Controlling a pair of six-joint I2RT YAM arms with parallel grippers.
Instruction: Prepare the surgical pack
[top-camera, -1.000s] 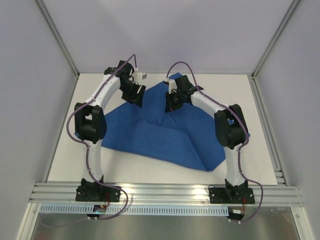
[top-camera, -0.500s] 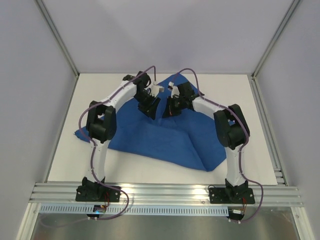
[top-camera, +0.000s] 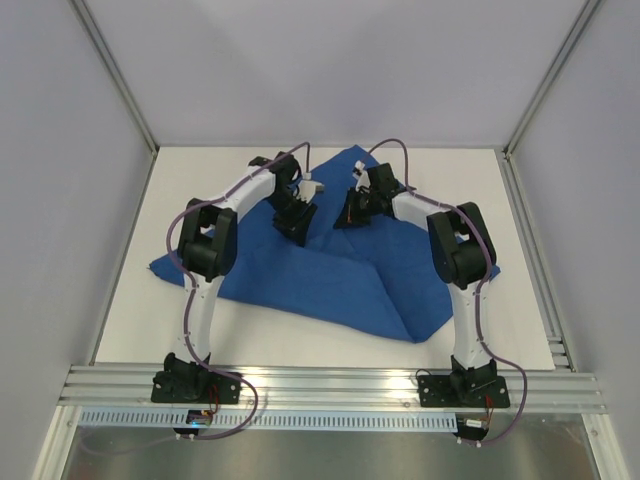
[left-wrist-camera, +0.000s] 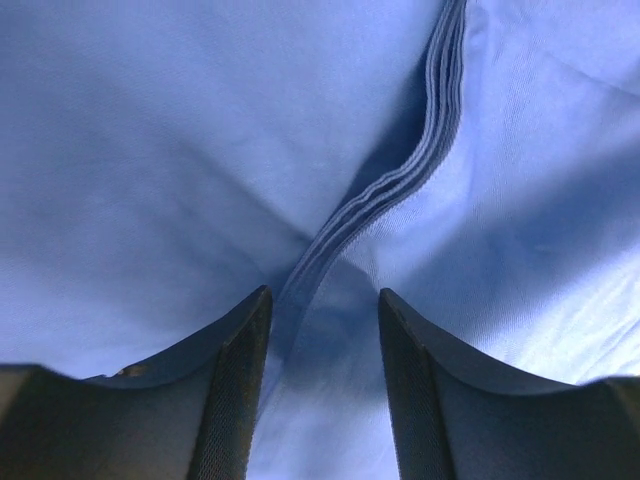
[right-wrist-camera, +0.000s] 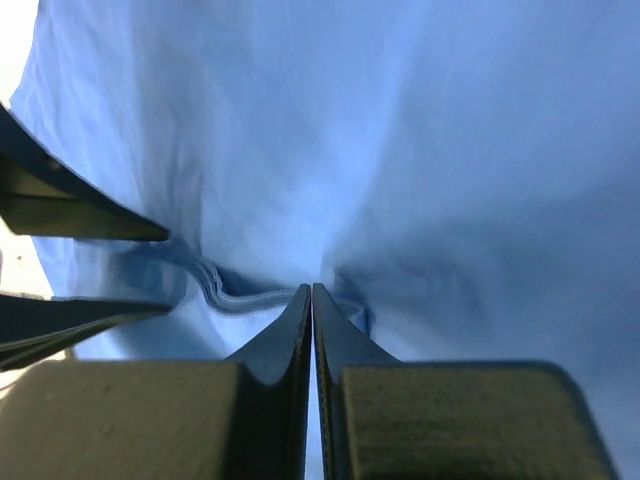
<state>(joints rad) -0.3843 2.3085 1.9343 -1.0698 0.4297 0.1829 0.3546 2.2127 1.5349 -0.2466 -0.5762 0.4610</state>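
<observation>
The royal-blue drape (top-camera: 320, 280) lies spread and partly folded on the white table; its far corner points to the back. My left gripper (top-camera: 297, 222) is low over its far middle, open, with its jaws either side of a layered folded edge (left-wrist-camera: 400, 190) of the drape (left-wrist-camera: 150, 150). My right gripper (top-camera: 345, 218) is just to its right, shut with its tips (right-wrist-camera: 311, 290) at the drape's hem (right-wrist-camera: 240, 298). The left gripper's fingers (right-wrist-camera: 80, 215) show at the left of the right wrist view. No steel tray, instruments or gauze are in view.
The white table (top-camera: 500, 250) is framed by aluminium rails, with grey walls on three sides. Both arm bases stand on the rail (top-camera: 330, 385) at the near edge. The drape's left corner (top-camera: 160, 268) reaches towards the table's left side.
My left gripper has moved a little right onto the drape's fold, close to the right gripper. The right gripper has shifted slightly back, staying shut.
</observation>
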